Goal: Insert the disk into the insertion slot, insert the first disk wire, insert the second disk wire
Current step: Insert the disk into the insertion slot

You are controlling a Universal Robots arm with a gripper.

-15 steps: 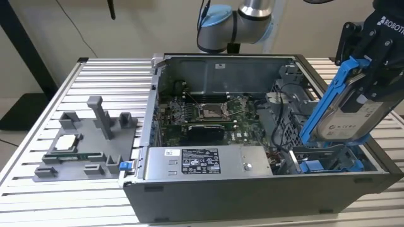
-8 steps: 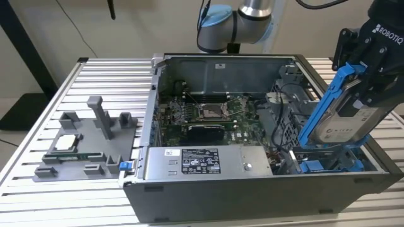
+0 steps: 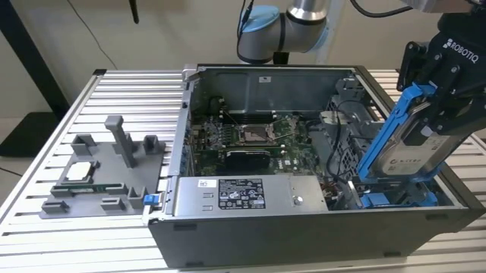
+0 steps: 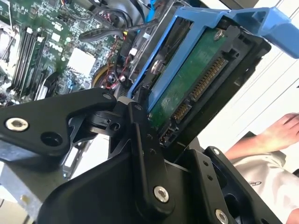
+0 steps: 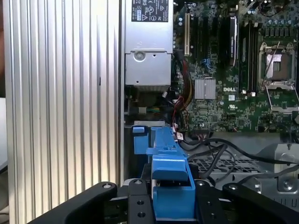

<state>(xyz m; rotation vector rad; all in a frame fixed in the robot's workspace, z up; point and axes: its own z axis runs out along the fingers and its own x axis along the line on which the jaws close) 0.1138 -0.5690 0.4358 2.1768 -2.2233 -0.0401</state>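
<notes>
Blue plastic-framed metal disk (image 3: 400,161), ribbed matt-metal table (image 3: 114,91)

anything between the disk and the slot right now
Nothing visible. The gripper holds the disk tilted, its lower end at the slot. Loose cables lie close beside it, over the cage.

Robotics lab.
Robot arm (image 3: 281,28) over an open computer case (image 3: 304,233) on a ribbed aluminium bench (image 3: 61,239), grey parts fixture (image 3: 114,176) at the case's nine o'clock.
</notes>
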